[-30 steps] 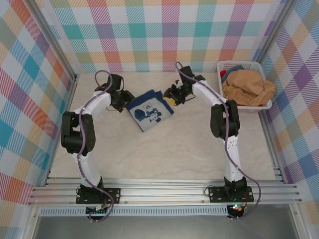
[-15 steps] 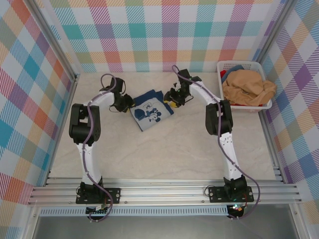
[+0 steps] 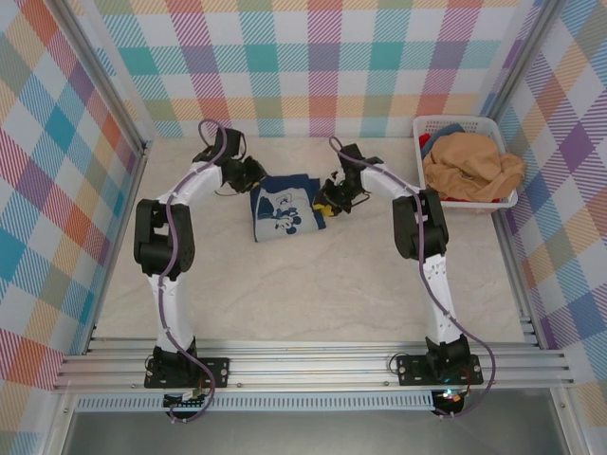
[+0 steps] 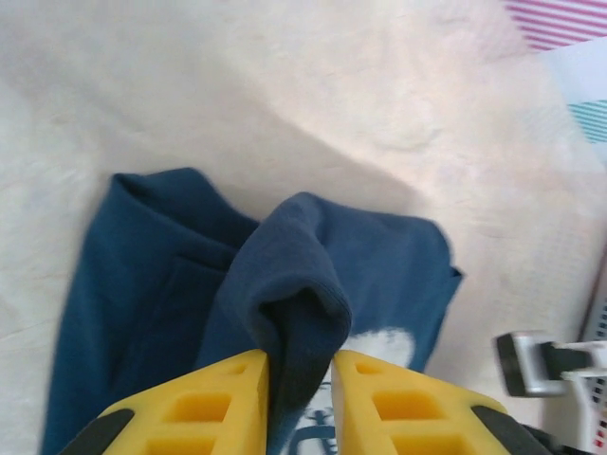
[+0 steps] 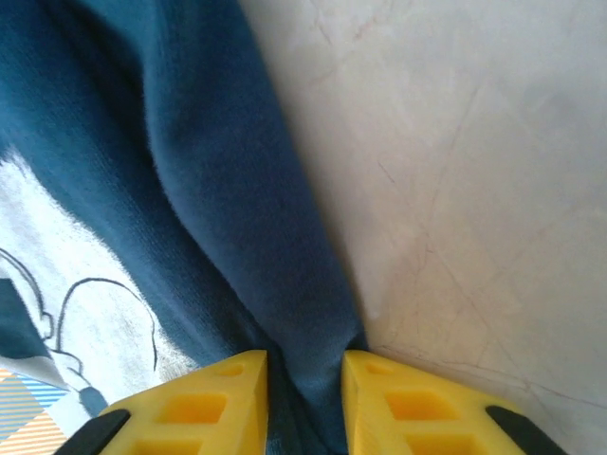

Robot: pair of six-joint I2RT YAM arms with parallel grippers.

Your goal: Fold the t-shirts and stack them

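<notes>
The folded navy blue t-shirt [image 3: 283, 207] with a whitish cartoon print lies on the table's far middle. My left gripper [image 3: 254, 176] sits at its far left corner, shut on a raised fold of the navy cloth [image 4: 299, 284] between its yellow fingers [image 4: 218, 398]. My right gripper [image 3: 324, 201] is at the shirt's right edge, its yellow fingers [image 5: 398, 403] shut on a ridge of the same navy cloth [image 5: 285, 313]. A tan-orange t-shirt [image 3: 469, 166] lies heaped in the white basket [image 3: 460, 124] at the far right.
The basket also holds a bit of blue and red cloth [image 3: 438, 136]. Plaid walls close in the back and both sides. Bare pale tabletop [image 3: 313, 284] stretches from the shirt toward the arm bases.
Both grippers have closed on the navy shirt's edges. The shirt has turned from a slanted lie to square with the table and shifted slightly left; the left gripper moved farther back and right.
</notes>
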